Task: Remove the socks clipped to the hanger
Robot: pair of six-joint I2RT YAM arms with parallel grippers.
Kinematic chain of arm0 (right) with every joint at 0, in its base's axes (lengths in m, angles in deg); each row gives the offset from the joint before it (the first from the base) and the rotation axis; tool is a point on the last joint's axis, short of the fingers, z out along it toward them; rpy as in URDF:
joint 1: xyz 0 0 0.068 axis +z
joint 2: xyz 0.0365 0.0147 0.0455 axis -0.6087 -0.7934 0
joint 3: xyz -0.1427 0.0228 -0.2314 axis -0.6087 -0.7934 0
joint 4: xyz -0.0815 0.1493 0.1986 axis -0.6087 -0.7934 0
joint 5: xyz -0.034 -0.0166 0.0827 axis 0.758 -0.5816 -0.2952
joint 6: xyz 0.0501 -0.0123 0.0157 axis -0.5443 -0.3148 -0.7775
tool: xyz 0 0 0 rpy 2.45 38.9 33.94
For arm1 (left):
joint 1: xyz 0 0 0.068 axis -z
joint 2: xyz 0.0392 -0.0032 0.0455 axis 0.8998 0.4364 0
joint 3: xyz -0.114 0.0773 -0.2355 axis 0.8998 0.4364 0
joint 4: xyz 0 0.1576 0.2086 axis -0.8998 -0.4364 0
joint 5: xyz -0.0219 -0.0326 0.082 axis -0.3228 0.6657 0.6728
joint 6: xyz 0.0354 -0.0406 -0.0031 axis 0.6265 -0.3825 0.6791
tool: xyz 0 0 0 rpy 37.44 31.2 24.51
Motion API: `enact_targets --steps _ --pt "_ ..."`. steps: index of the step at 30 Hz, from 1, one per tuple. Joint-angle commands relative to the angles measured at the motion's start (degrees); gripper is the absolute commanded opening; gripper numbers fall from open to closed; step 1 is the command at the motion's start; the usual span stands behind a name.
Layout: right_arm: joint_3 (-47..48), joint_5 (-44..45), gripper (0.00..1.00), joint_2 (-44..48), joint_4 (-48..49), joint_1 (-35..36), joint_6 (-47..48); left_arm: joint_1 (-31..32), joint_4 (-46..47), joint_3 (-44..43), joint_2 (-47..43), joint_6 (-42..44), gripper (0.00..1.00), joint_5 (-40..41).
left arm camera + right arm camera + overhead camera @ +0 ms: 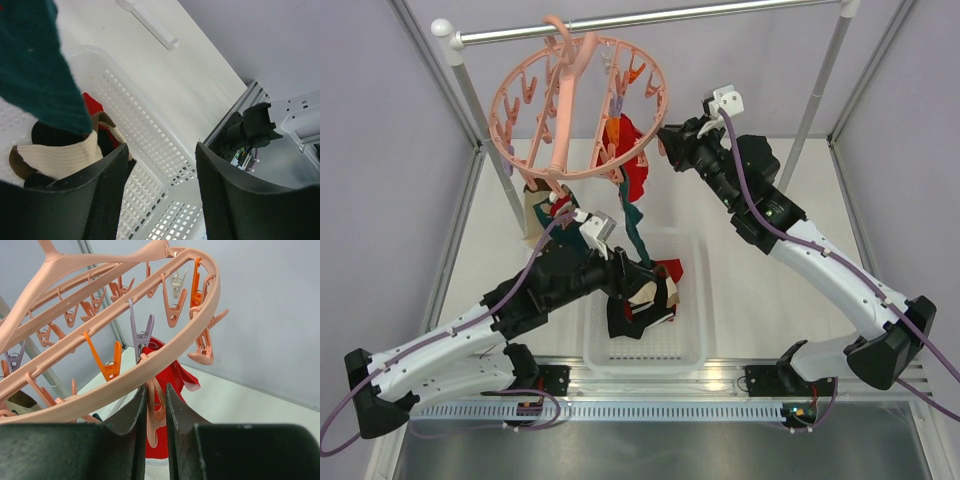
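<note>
The salmon-pink hanger (580, 110) hangs by its hook from the metal rail. A red sock (632, 160) and a dark teal sock (634, 215) are clipped at its near right rim, and a beige sock (534, 205) dangles at its left. My right gripper (666, 141) is at the ring's right edge. In the right wrist view my right gripper (155, 389) is shut on a pink clip (160, 412), with the red sock (175, 382) just behind it. My left gripper (161, 147) hovers open over the basket, nothing between its fingers. A beige-brown sock (55, 157) lies beside its left finger.
A white perforated basket (696, 300) on the table below the hanger holds several dropped socks. The rail's slanted posts (480, 130) stand left and right of the ring. The teal sock (35, 65) hangs close to the left wrist camera.
</note>
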Motion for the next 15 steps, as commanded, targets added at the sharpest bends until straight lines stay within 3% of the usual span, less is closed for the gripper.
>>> enact_targets --steps 1,15 --pt "3.60 -2.78 0.06 -1.08 0.36 -0.56 -2.10 0.14 -0.24 1.09 -1.82 0.74 0.60 4.86" --pt "4.04 -5.15 0.06 -1.08 -0.70 -1.18 -3.50 0.14 -3.22 2.67 4.15 -7.42 0.60 31.04"
